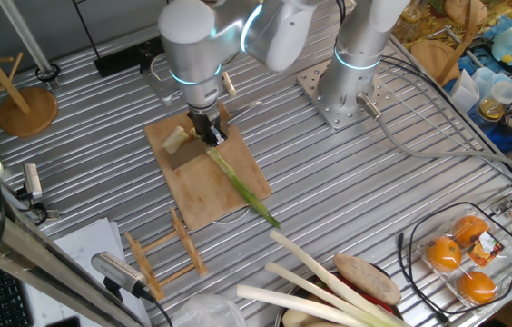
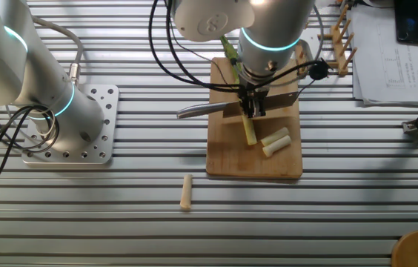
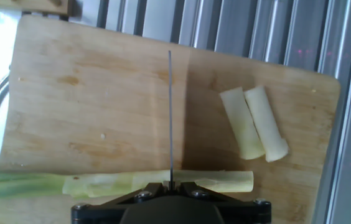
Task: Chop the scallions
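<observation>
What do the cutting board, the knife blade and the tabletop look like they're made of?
Cutting board: light wood or bamboo, matte, with visible grain and small marks. Knife blade: probably steel, grey with a dull shine; in the hand view it shows only as a thin edge. Tabletop: ribbed metal, likely aluminium, with a silvery brushed sheen.

The cutting board (image 3: 101,106) is light tan wood with faint darker flecks. On it, the scallion stalk (image 3: 163,182) runs pale whitish-green, deepening to dark green at the leaf tip past the board's edge. Two cut pieces (image 3: 254,123) beside it are pale cream-green. The bench (image 1: 374,173) around the board is ribbed silver-grey metal. The claw (image 2: 254,104) is black.
</observation>
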Controlling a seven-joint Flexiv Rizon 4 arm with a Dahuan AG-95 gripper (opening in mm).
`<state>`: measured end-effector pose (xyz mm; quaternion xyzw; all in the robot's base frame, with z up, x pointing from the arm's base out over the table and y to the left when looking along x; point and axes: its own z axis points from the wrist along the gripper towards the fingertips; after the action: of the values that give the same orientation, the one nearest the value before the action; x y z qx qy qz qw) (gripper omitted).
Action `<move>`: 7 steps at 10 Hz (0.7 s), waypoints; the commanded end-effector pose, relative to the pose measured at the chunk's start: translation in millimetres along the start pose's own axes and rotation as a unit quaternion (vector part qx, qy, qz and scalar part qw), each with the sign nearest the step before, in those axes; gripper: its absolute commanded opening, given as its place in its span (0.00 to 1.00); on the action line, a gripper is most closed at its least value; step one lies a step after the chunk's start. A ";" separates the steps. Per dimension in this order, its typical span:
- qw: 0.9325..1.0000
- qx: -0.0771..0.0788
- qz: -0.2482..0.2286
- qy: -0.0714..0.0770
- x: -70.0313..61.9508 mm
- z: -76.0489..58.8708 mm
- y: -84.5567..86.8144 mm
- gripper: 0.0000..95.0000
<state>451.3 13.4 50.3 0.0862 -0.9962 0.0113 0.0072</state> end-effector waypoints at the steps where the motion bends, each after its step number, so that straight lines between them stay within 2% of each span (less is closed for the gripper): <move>1: 1.000 -0.005 0.003 -0.011 -0.5 23.6 -2.7 0.00; 2: 1.000 -0.009 0.003 -0.011 -8.1 21.2 -2.3 0.00; 3: 1.000 -0.005 0.001 -0.012 -12.4 22.5 -2.6 0.00; 5: 1.000 -0.003 0.001 -0.015 -22.7 33.4 -4.6 0.00; 6: 1.000 0.002 -0.001 -0.008 -30.2 30.9 -3.8 0.00; 7: 1.000 -0.004 0.004 -0.002 -36.3 26.4 -2.5 0.00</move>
<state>483.2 16.1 39.3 0.0856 -0.9962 0.0183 -0.0018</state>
